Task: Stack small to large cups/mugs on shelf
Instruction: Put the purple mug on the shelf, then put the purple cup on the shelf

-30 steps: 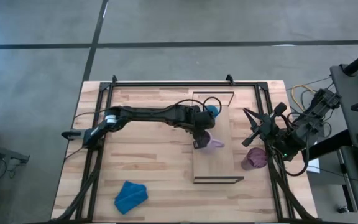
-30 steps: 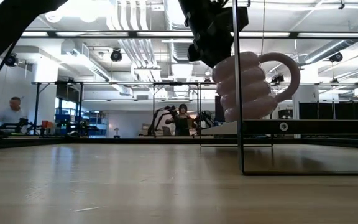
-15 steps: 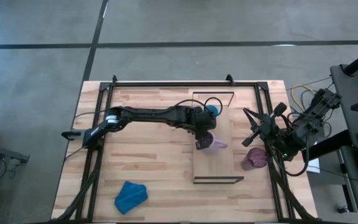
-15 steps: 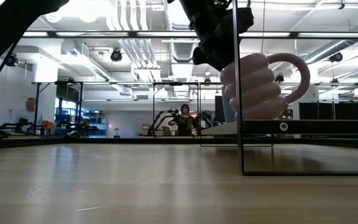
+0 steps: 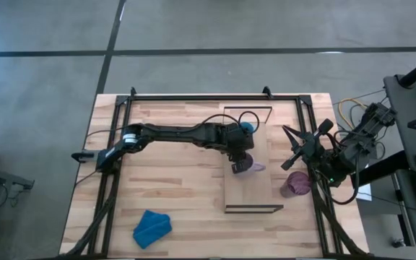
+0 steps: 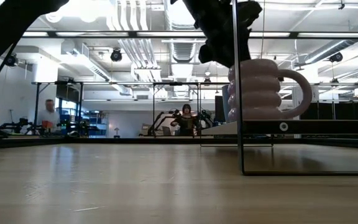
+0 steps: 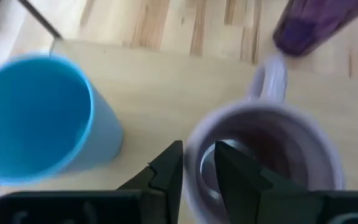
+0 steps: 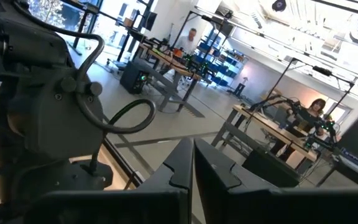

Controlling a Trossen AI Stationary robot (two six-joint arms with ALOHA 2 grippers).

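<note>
My left gripper (image 5: 240,163) reaches over the shelf (image 5: 257,193) and is part open at the rim of the pale lilac mug (image 5: 248,168), which stands upright at the board's middle (image 6: 260,90). In the low view I cannot tell whether its base rests on the board or hangs just above it. The small blue cup (image 5: 246,128) stands upright on the shelf's far end, close behind the mug (image 7: 36,118). The dark purple cup (image 5: 295,184) lies on the tabletop right of the shelf. My right gripper (image 5: 287,148) waits shut at the table's right edge. My left gripper has the lilac mug's rim between its parted fingers, on the side away from the handle (image 7: 269,78). One finger (image 7: 238,177) is inside the mug and one (image 7: 166,177) is outside. The fingers come from above, pointing down. The mug is upright below them.
The shelf's thin dark frame ends stand at its far (image 5: 248,108) and near (image 5: 253,209) ends. A blue cloth (image 5: 152,227) lies at the table's near left. A dark metal rail frame (image 5: 193,96) runs round the tabletop. A person (image 6: 50,115) is in the room beyond.
My left gripper has gone a little toward the table's right edge and has part opened at the lilac mug's rim. The mug, tilted a second ago, has tipped upright.
</note>
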